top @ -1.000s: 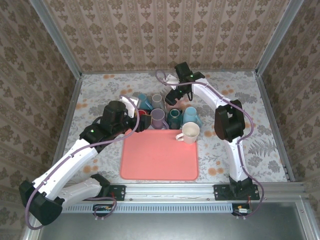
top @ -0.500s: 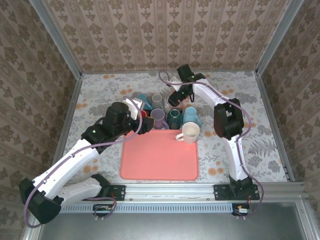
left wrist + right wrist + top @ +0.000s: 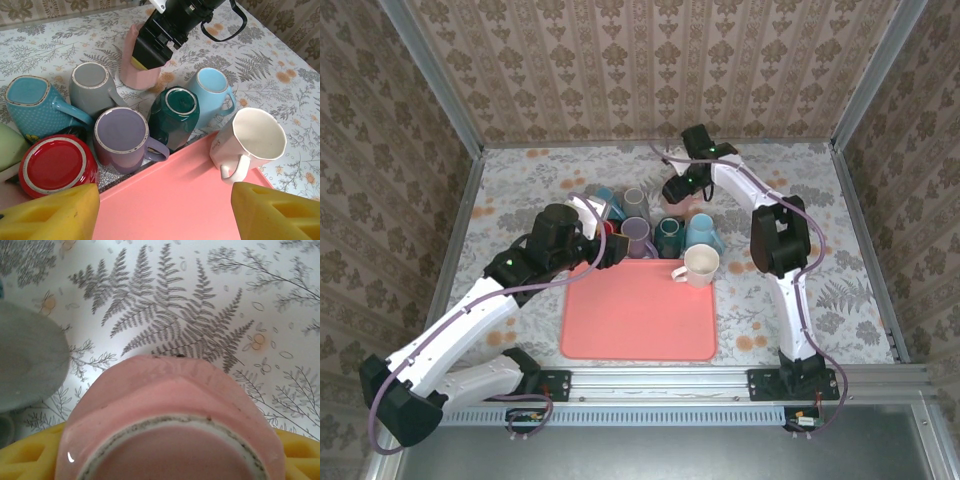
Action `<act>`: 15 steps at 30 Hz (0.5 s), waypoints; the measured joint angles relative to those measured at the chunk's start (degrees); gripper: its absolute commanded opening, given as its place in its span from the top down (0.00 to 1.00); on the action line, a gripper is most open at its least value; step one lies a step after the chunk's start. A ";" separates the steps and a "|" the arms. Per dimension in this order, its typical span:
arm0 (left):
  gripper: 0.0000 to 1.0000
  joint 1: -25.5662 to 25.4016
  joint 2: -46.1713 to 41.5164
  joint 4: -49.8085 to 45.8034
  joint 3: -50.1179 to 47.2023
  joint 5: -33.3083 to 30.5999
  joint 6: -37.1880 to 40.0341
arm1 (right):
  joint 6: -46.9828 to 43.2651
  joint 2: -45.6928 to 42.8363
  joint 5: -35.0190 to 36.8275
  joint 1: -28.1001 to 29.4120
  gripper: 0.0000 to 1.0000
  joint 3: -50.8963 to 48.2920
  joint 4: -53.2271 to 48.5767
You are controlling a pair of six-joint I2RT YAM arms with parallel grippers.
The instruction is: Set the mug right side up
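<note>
The pink faceted ceramic mug (image 3: 131, 65) stood base-up at the back of the cluster, on the fern-printed tablecloth (image 3: 280, 55), just behind the inverted grey mug (image 3: 90, 82) and the inverted dark green mug (image 3: 175, 112). Whether its mouth had left the cloth could not be told. The right gripper (image 3: 678, 188) was closed onto it from above. In the right wrist view the yellow foam pads (image 3: 30, 455) sat on either side of the body near the unglazed foot ring.

The grip looked high and shallow on a glazed body that widened towards the mouth, so the mug could probably slide out of the foam once lifted and rolled over. The handle was hidden, and if it lay against a pad the hold would be uneven. Swinging the mug over so close to its neighbours risked knocking the grey or the green one, or the inverted light blue mug (image 3: 214, 90) beside them.

Nearer, an upright cream mug (image 3: 252, 137) stood at the corner of the flat salmon-pink tray (image 3: 175, 200). The left gripper (image 3: 608, 248) hung over the tray's far edge with its jaws wide apart and empty. It was near the inverted lilac mug (image 3: 122, 137), so any drift forward could nudge that mug.
</note>
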 measured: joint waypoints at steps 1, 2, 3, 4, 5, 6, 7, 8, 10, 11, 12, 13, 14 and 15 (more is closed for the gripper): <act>0.29 0.00 0.04 0.00 0.00 0.00 0.00 | 2.38 -0.39 -0.20 -0.44 0.74 -0.44 0.50; 0.29 0.00 0.11 0.00 0.00 0.00 0.00 | 5.18 -0.87 -0.79 -1.09 0.74 -0.79 0.92; 0.29 0.00 0.22 0.00 0.00 0.00 0.02 | 8.02 -1.36 -1.33 -1.70 0.74 -0.98 1.40; 0.29 0.00 0.35 0.00 0.00 -0.02 0.07 | 11.13 -1.90 -2.01 -2.47 0.73 -1.03 1.81; 0.29 0.00 0.46 0.00 0.00 -0.02 0.17 | 14.40 -2.56 -2.56 -3.32 0.73 -1.03 2.45; 0.29 0.00 0.48 0.00 0.00 -0.04 0.24 | 17.22 -3.30 -2.86 -4.11 0.72 -1.03 3.04; 0.29 0.00 0.50 -0.02 0.00 -0.04 0.35 | 20.41 -4.22 -3.30 -5.03 0.72 -1.03 3.72; 0.29 0.00 0.50 0.00 0.00 -0.07 0.42 | 22.67 -5.05 -3.67 -5.62 0.71 -1.05 4.22; 0.29 0.00 0.50 0.00 0.00 -0.22 0.61 | 28.28 -7.41 -3.85 -7.06 0.71 -1.29 5.77; 0.29 0.00 0.50 0.00 -0.02 -0.33 0.70 | 30.77 -8.46 -3.80 -7.54 0.71 -1.31 6.19; 0.29 0.00 0.50 0.00 -0.04 -0.44 0.83 | 33.53 -9.81 -3.65 -7.89 0.71 -1.36 6.62; 0.29 0.00 0.50 0.00 -0.04 -0.48 0.92 | 36.04 -11.06 -3.45 -8.04 0.72 -1.40 6.97; 0.29 0.00 0.50 0.00 -0.04 -0.50 1.05 | 38.27 -12.22 -3.32 -8.07 0.72 -1.55 7.34; 0.28 0.02 0.57 0.00 -0.04 -0.52 1.05 | 41.05 -13.68 -3.30 -8.02 0.73 -1.95 7.74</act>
